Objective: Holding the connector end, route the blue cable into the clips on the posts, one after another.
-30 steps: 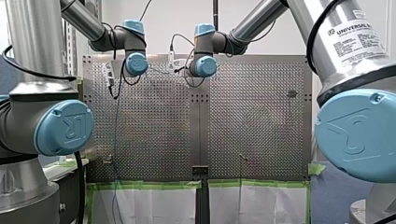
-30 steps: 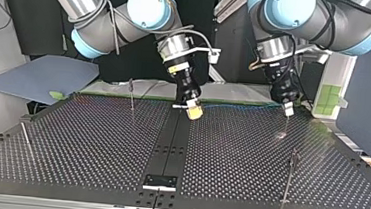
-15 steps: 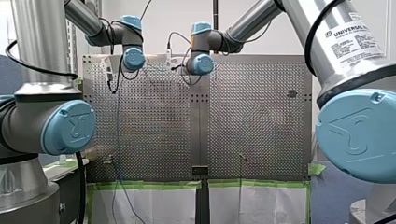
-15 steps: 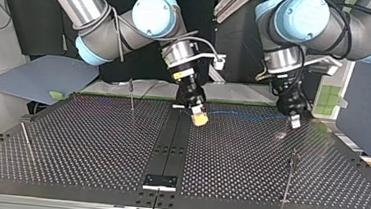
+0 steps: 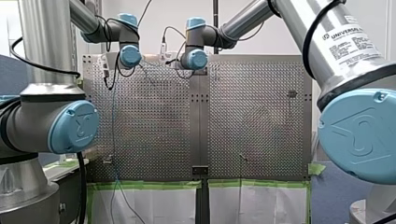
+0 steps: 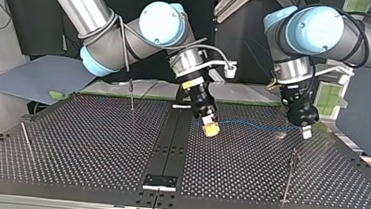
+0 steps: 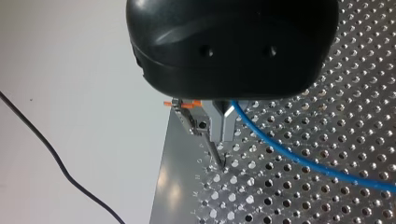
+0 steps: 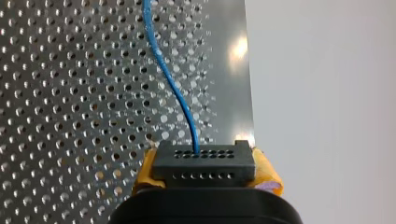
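my right gripper (image 8: 205, 169) is clamped on the black connector (image 8: 204, 158), a yellow pad on either side. the blue cable (image 8: 173, 86) leaves the connector's face and runs ahead of the gripper over the perforated bench (image 8: 70, 93). my left gripper (image 7: 218, 125) is closed on the cable further along, and a clip post (image 7: 187, 114) with orange tabs stands just beside it. the cable looks thin, light and limp, likely to sag or kink. i judge the stiff connector the best hold, with a second grip near the clip to steer. the bench is hard, shiny metal full of holes. past its edge, beside the left gripper, is a plain pale surface with a loose black lead (image 7: 46, 144).
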`<state>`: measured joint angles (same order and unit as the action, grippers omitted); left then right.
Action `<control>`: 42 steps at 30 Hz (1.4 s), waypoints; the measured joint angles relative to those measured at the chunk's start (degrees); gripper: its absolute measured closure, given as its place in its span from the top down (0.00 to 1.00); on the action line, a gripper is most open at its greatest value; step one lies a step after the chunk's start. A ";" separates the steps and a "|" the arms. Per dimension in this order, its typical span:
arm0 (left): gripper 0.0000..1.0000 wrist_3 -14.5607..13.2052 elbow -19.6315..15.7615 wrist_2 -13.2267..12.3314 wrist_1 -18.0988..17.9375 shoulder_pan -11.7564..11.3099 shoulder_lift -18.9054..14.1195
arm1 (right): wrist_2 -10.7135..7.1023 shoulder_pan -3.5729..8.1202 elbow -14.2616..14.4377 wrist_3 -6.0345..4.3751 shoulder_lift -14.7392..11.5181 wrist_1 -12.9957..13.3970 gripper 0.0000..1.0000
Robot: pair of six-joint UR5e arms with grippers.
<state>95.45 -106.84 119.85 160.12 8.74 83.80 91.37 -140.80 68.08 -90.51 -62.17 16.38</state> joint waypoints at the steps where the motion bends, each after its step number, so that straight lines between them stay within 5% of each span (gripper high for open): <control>1: 0.00 0.00 0.17 -0.23 0.04 -0.18 0.18 | -0.04 -0.15 -0.58 -0.16 0.46 -0.19 0.00; 18: 0.00 -0.13 4.16 -3.23 2.28 -3.34 1.73 | -0.20 -1.27 -8.96 -2.96 5.16 -2.44 0.00; 25: 0.00 -0.23 5.21 -5.01 2.53 -4.62 2.50 | -0.19 -1.50 -13.04 -3.00 8.22 -5.66 0.00; 42: 0.00 -0.45 7.23 -8.85 3.10 -7.51 4.70 | -0.22 -1.68 -20.37 -3.20 11.99 -8.47 0.00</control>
<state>95.00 -99.62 111.00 163.22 1.23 88.50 91.15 -142.48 47.71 -93.71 -50.17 7.91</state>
